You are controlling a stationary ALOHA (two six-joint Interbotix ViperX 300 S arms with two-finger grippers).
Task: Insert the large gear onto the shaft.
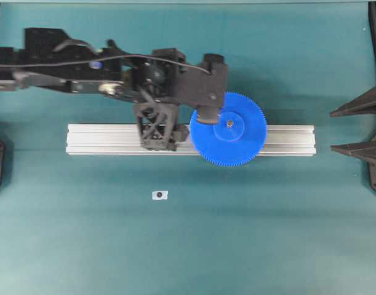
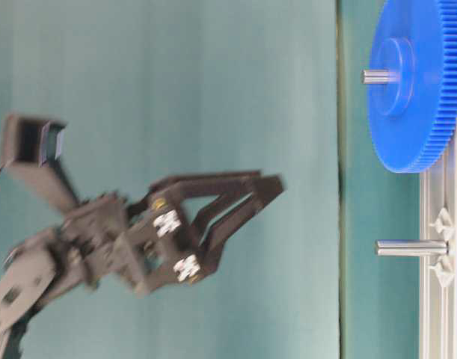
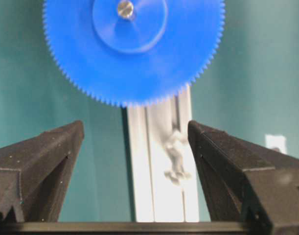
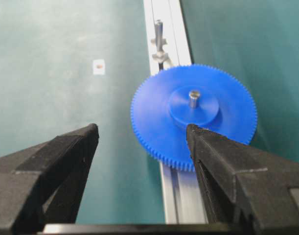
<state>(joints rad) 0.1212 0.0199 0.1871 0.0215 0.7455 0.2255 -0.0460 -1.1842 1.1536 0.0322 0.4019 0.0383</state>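
Left hand (image 1: 174, 126) is spread wide open with nothing in it, hanging over the long grooved aluminium rail (image 1: 101, 139) just left of the big flat bright-blue toothed plastic gear (image 1: 228, 129) in the overhead view. Gear's already down on the short thin grey metal shaft (image 1: 229, 123), pin tip poking out of the hub. So I'd say the job here is just backing off cleanly: go straight up and away, don't clip the teeth.

Table-level view is sideways and blurry, but the left hand's fingers (image 2: 228, 202) sit well apart from the gear, which looks flat against the rail. A second bare pin (image 2: 411, 247) stands beside it.

Left wrist view: gear ahead of the open fingers, no contact, teal table (image 3: 36, 107) underneath.

Right wrist view: right hand (image 4: 142, 147) also wide open and empty, gear just beyond its fingertips.
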